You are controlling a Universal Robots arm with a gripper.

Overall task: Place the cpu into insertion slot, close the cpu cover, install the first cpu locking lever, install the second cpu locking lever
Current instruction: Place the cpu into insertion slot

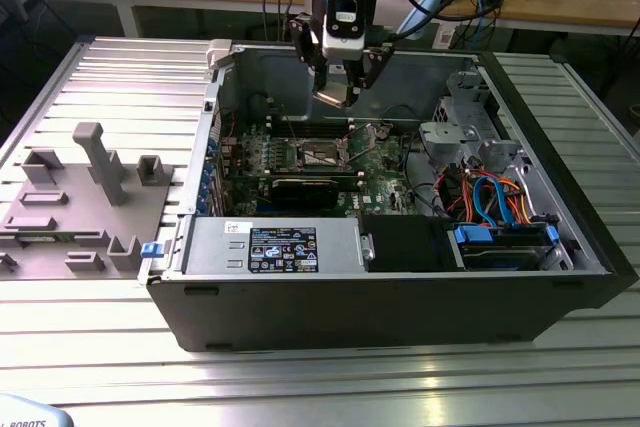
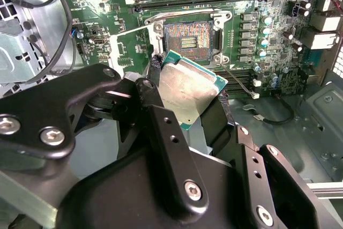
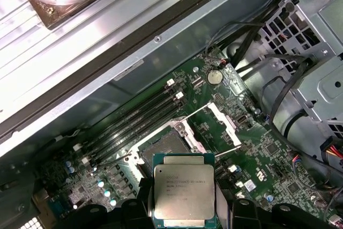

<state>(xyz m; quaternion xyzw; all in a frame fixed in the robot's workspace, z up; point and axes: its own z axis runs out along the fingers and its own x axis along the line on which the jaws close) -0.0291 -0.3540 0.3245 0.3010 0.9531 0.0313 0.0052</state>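
Jaws pinching the cpu (image 3: pixel 184 194) by two opposite edges; flat silvery-grey top, teal rim. Step one in hand, we judge: chip held above the motherboard (image 2: pixel 278 79), near the bare insertion slot (image 2: pixel 188 41), cpu cover (image 3: pixel 222 122) raised. Seating calls for level, square alignment.

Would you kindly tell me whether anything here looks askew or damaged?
Nothing stands out: the gripper holds the small square silvery-topped chip by its edges above the empty dark square socket on the green motherboard.
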